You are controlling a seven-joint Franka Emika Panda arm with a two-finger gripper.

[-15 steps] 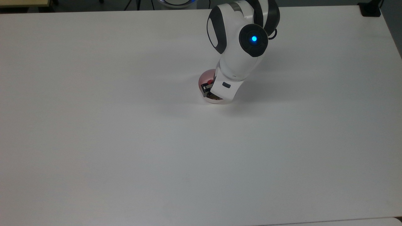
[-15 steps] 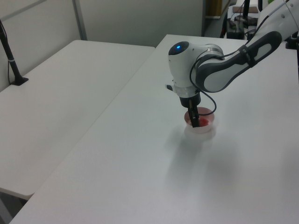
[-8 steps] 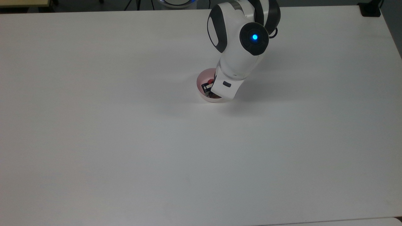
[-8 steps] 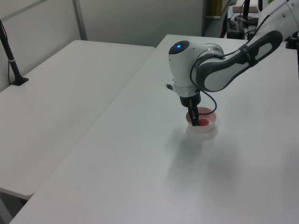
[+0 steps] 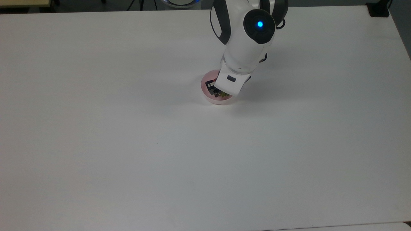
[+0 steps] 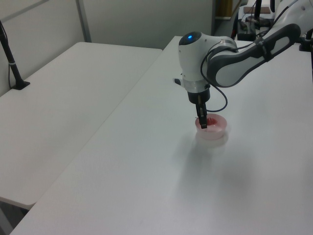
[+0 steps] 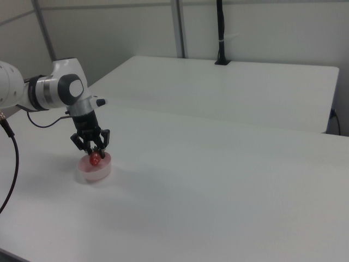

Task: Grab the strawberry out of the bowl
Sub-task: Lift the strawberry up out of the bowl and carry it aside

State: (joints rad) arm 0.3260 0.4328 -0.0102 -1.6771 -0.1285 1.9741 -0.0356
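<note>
In the right view, the white Panda arm [image 7: 32, 90] is seen reaching in from the right view's left, with its tool [image 7: 93, 151] pointed down over the pale pink bowl [image 7: 94, 170]. The strawberry [image 7: 94, 159] is pinched between the two black fingers [image 7: 102, 140], its red body held at about rim height, above the bowl's hollow. The bowl rests on the white desk [image 7: 218, 185].

In the left view, the tool [image 6: 202, 122] is lowered from the wrist onto the bowl [image 6: 212, 132], and a red patch of the strawberry [image 6: 203, 122] is visible beside the fingertips.

In the top view, the bowl [image 5: 208, 96] is partly covered by the wrist housing; the tool [image 5: 215, 90] is seen at the housing's lower edge, with a greenish scrap, seemingly the leafy cap, beside it. The desk [image 5: 128, 144] is otherwise plain white.
</note>
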